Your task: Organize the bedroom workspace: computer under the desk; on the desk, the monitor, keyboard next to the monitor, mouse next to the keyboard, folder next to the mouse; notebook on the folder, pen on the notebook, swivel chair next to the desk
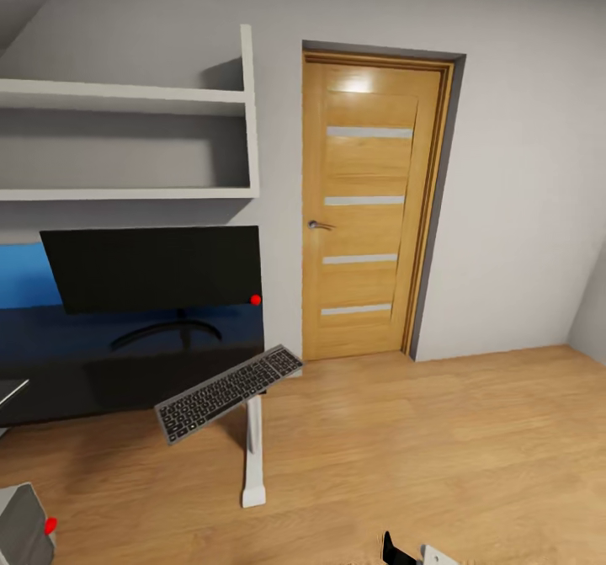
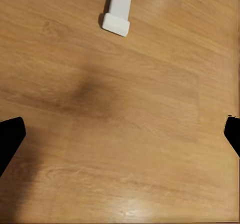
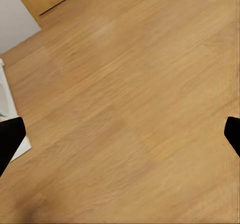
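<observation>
Head view: monitor upright on the glossy black bench, black screen facing out, curved black foot under it, blue back panel behind. Red dot at the monitor's lower right corner. Keyboard tilted, overhanging the bench's right end, its near end out over the light wood floor; can't tell what carries it. A white post with a foot stands on the floor right under the keyboard. White wall shelves above the monitor, wooden door to the right. Grey boxy thing with a red dot at the lower left corner, likely the computer, mostly cut off.

Left gripper: fingers spread wide, holding nothing, bare floor between them; the white post's foot lies well ahead of the fingertips, apart.

Right gripper: fingers wide, holding nothing, floor between; a white edge sits just beside one fingertip, door bottom far ahead. Keyboard and monitor are nowhere near either pair of fingers.
</observation>
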